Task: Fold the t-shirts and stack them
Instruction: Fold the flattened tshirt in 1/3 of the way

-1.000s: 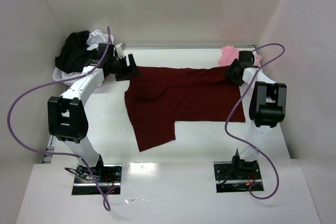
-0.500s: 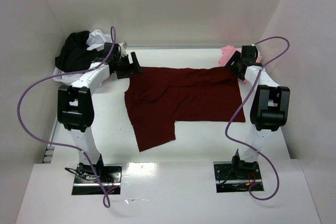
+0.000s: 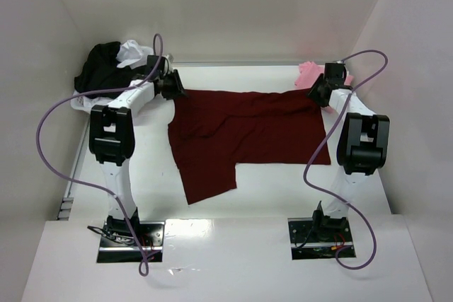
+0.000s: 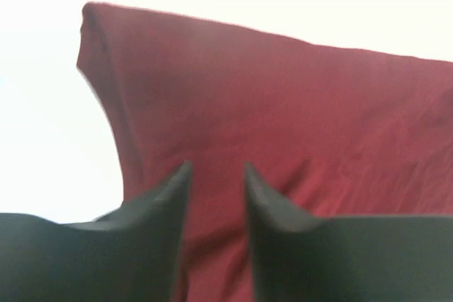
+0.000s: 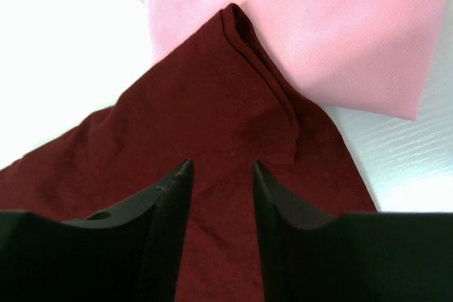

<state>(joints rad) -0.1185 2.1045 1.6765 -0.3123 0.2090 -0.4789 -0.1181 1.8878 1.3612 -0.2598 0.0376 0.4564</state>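
Observation:
A dark maroon t-shirt [image 3: 248, 129] lies spread flat across the table's middle, one sleeve hanging toward the near side. My left gripper [image 3: 175, 88] sits at its far left corner. In the left wrist view the fingers [image 4: 217, 167] stand a narrow gap apart over the maroon cloth [image 4: 283, 104]. My right gripper [image 3: 316, 93] is at the far right corner, and its jaws [image 5: 223, 164] are likewise slightly apart above the maroon cloth [image 5: 177, 125]. A light pink t-shirt [image 3: 309, 72] lies just behind that corner, touching it [image 5: 340, 19].
A crumpled black t-shirt [image 3: 99, 68] and a white one [image 3: 131, 51] are heaped at the far left, just behind the left arm. White walls close in the back and both sides. Purple cables loop off both arms.
Both arms reached farther back to the maroon shirt's far corners. Both pairs of jaws have narrowed from wide open. The shirt itself has not moved.

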